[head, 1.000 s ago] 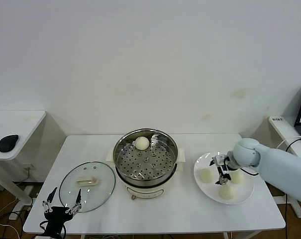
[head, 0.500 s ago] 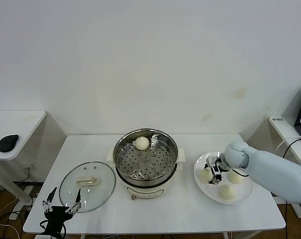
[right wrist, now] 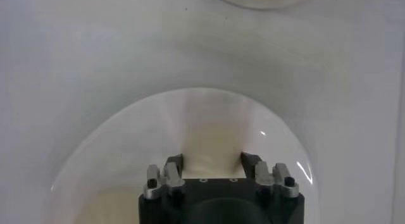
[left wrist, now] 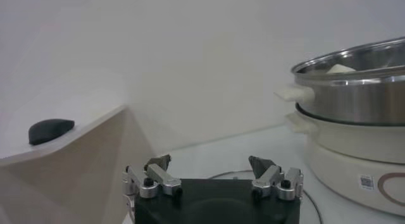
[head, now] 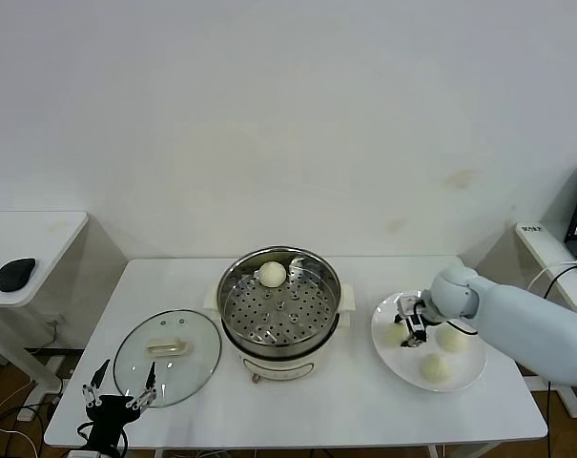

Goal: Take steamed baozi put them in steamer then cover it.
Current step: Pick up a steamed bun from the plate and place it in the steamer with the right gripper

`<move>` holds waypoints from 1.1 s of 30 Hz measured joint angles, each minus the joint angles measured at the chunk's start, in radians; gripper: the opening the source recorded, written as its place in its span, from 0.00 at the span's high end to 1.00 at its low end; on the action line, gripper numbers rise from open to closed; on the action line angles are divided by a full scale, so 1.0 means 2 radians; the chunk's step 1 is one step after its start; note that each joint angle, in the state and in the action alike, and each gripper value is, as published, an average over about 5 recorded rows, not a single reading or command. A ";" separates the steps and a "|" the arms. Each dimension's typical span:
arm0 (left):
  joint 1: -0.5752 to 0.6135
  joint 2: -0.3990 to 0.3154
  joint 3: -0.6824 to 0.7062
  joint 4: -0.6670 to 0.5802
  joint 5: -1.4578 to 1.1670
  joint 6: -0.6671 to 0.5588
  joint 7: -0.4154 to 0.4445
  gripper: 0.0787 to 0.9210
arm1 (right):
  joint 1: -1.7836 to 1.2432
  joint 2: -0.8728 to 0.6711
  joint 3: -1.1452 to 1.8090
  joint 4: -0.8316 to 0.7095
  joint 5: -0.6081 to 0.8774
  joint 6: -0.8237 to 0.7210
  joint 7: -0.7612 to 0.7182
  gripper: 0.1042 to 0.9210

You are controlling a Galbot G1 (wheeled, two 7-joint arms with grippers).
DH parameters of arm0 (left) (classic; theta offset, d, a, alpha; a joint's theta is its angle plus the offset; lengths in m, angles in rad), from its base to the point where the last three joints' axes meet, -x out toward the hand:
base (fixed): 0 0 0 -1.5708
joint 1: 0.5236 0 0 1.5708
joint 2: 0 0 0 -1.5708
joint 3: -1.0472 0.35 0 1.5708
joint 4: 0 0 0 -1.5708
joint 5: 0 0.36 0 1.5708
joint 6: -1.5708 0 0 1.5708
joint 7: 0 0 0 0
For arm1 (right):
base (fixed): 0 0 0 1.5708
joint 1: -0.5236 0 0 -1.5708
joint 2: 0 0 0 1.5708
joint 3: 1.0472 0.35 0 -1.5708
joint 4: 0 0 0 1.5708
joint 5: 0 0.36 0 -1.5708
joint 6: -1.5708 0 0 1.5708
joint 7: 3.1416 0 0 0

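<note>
Steamer (head: 279, 310): stood at mid-tabletop, uncovered, steel pot on cream-white base, perforated tray exposed. One baozi in the steamer (head: 272, 274), resting against the far rim of the tray.

Cover (head: 167, 355): lay flat near the left front corner of the tabletop, beside the steamer, bar handle up.

Plate (head: 464, 376): white, sat toward the right edge of the tabletop, well apart from the cover. Carried three buns: near-left baozi (head: 395, 334), right-hand baozi (head: 453, 338), front baozi (head: 435, 367).

Right gripper (head: 410, 325): reached in from the right edge, lowered over the plate at the near-left baozi. Wrist view (right wrist: 212, 162) showed pale bun surface filling the gap between both fingers, jaws drawn in against its sides; gripping that baozi, bun not lifted off the plate.

Left gripper (head: 119, 389): parked over the tabletop near the left front corner, near the cover. Fingers spread wide apart, nothing between them, as confirmed in its wrist view (left wrist: 211, 171).

Side table (head: 40, 234): off the left edge, bore a dark mouse (head: 16, 274).
</note>
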 measured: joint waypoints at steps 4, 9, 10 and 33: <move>0.001 0.002 0.000 -0.004 -0.001 0.000 0.000 0.12 | 0.035 -0.011 -0.014 0.016 0.019 -0.005 -0.008 0.43; 0.001 0.005 0.000 -0.008 -0.006 0.001 0.001 0.12 | 0.102 -0.023 -0.042 0.044 0.057 -0.015 -0.015 0.42; 0.000 0.005 0.000 -0.008 -0.008 0.002 0.001 0.12 | 0.118 -0.023 -0.049 0.050 0.067 -0.017 -0.016 0.42; 0.001 -0.003 -0.004 -0.019 -0.025 -0.007 0.007 0.12 | 0.326 0.166 -0.162 0.077 0.305 -0.143 0.050 0.41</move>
